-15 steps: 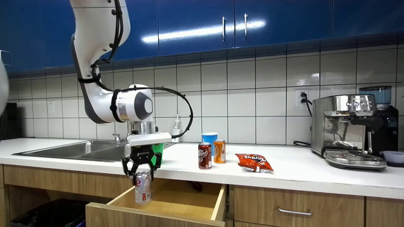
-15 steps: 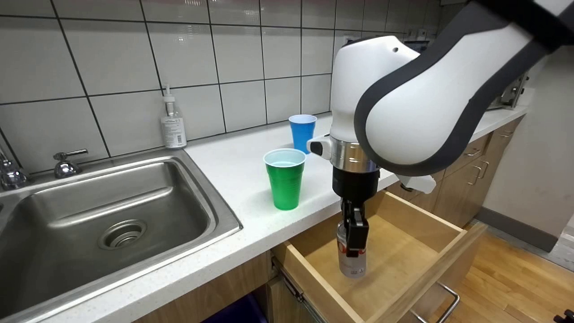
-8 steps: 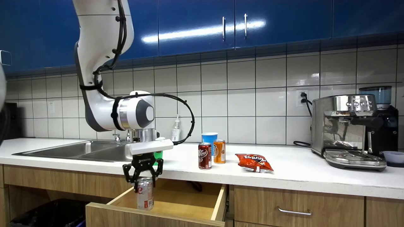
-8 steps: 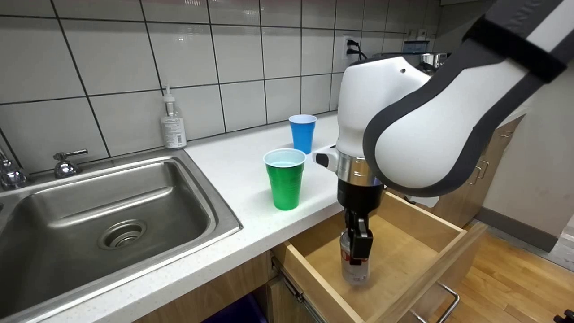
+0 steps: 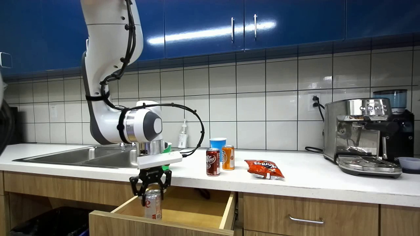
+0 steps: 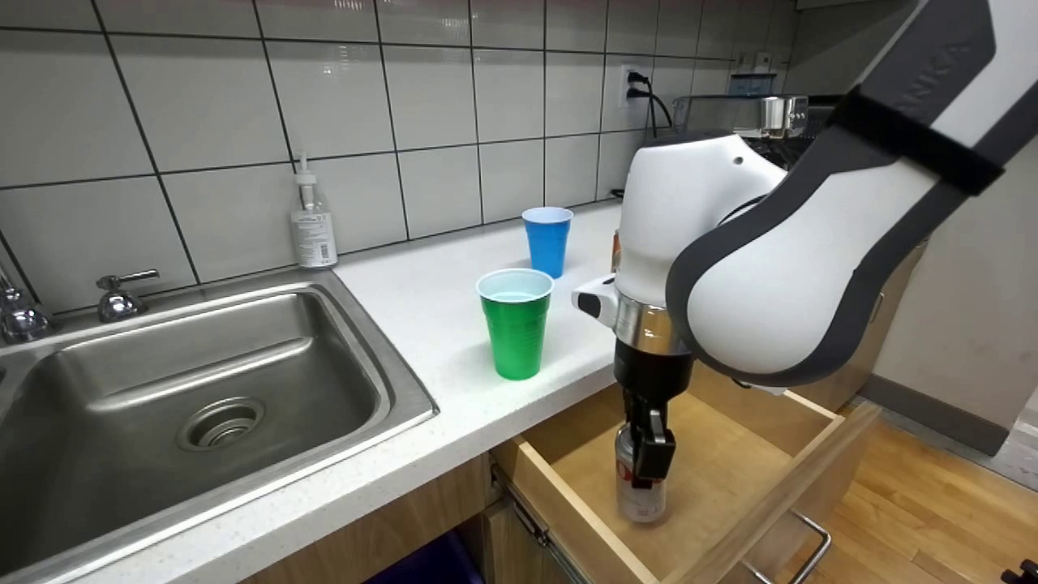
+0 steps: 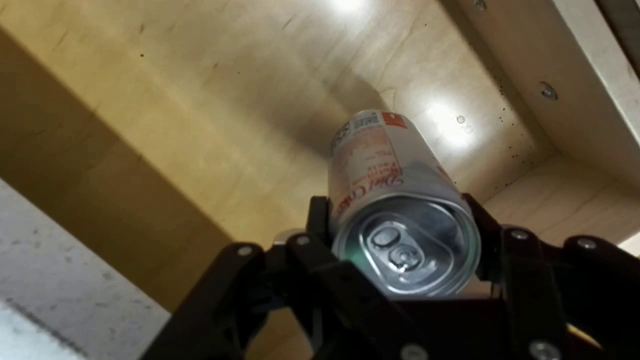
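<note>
A silver Diet Coke can (image 5: 153, 211) stands nearly upright inside the pulled-out wooden drawer (image 5: 197, 213). My gripper (image 5: 153, 197) points down and is shut on its upper part, one black finger on each side. From the wrist view I look onto the can's lid and pull tab, with the printed side of the can (image 7: 367, 155) facing up the picture. Its base sits close over the drawer floor (image 6: 714, 462); whether it touches I cannot tell. In an exterior view the drawer's front panel (image 5: 157, 227) hides the lowest edge of the can.
On the counter (image 6: 438, 316) are a green cup (image 6: 516, 332), a blue cup (image 6: 547, 243), a Dr Pepper can (image 5: 213, 164), an orange can (image 5: 228, 159) and a red Doritos bag (image 5: 264, 168). A sink (image 6: 219, 365) lies beside them. An espresso machine (image 5: 361, 131) stands farther along.
My gripper has gone down with the can, deeper into the drawer. In an exterior view both have also shifted slightly right. The grip on the can stays the same.
</note>
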You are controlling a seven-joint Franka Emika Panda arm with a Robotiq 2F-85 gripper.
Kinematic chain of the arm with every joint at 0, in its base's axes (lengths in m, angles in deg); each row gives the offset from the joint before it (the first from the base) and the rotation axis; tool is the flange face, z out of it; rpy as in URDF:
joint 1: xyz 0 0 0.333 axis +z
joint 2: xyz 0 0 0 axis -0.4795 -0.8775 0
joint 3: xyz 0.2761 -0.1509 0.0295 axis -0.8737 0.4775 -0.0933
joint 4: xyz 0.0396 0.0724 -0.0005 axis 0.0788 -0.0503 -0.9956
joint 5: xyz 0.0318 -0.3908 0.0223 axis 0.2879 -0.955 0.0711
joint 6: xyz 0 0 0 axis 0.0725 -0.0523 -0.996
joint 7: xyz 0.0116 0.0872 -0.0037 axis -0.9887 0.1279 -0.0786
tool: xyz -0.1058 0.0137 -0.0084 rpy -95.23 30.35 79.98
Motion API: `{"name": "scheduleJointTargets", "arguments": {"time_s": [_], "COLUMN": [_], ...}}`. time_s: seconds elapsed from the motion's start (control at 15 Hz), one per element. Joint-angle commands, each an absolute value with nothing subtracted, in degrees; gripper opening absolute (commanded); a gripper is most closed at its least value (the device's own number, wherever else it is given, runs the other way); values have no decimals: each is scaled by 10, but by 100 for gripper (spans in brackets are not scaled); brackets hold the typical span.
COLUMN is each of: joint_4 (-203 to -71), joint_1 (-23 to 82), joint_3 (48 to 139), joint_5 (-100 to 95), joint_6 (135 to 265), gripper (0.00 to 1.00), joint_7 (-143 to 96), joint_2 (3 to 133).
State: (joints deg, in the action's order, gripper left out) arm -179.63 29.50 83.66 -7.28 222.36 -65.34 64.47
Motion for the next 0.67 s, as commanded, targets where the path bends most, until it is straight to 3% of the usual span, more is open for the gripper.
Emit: {"name": "scheduleJointTargets", "arguments": {"time_s": [0.0,0.53,0.6], "joint_4": [-1803,-1815,-1815], "joint_1": [277,274,274], "joint_3": [831,833,833], "joint_5": [-93,-126,-129], "joint_6": [2250,2269,2266], "gripper": [38,38,66], "joint_7": [-664,-661,-661], "joint_2": [641,637,638]}}
